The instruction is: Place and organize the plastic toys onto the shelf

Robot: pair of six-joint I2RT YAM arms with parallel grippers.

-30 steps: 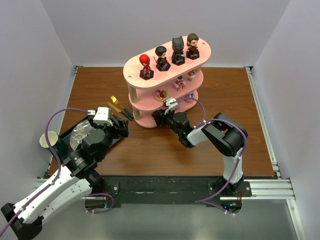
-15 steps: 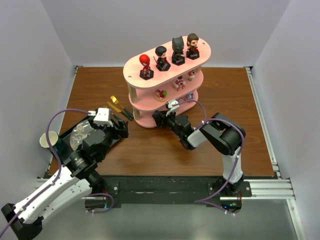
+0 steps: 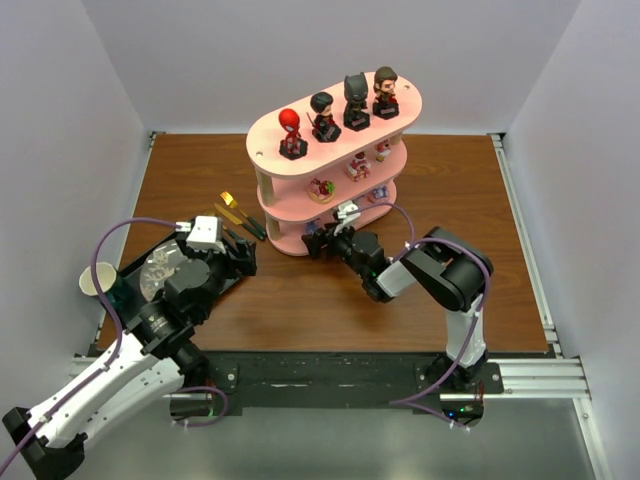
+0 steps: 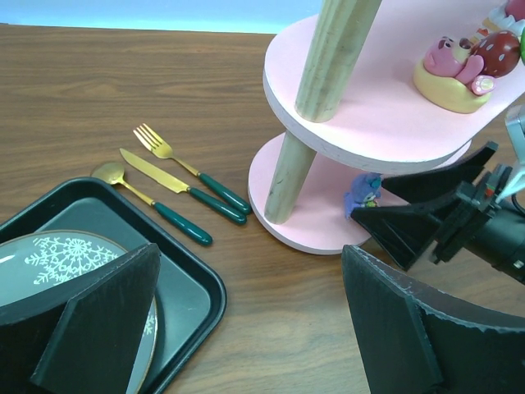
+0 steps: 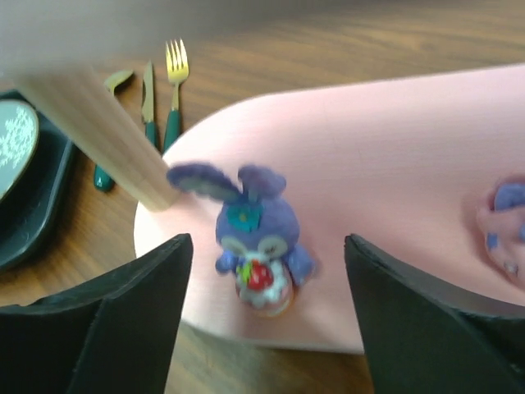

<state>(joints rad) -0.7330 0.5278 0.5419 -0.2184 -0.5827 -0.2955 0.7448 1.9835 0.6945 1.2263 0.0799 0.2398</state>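
Right hand (image 5: 264,242) is spread wide around the untouched purple bunny toy (image 5: 250,223) on the shelf's (image 5: 385,164) bottom board. Left hand (image 4: 250,250) gapes, gripping nothing.

Four big-headed figures (image 3: 291,133) line the top centre of the overhead view. Below them sit three small toys (image 3: 321,188) on the middle board. The lowest board holds two more, a purple bunny (image 5: 258,246) and a bluish toy (image 5: 509,217). There is one pink shelf (image 3: 268,140) with three boards. At left lie one fork (image 4: 189,168), one knife (image 4: 180,187), one spoon (image 4: 148,201), one tray (image 4: 197,304), one plate (image 4: 49,254) and one paper cup (image 3: 93,281).
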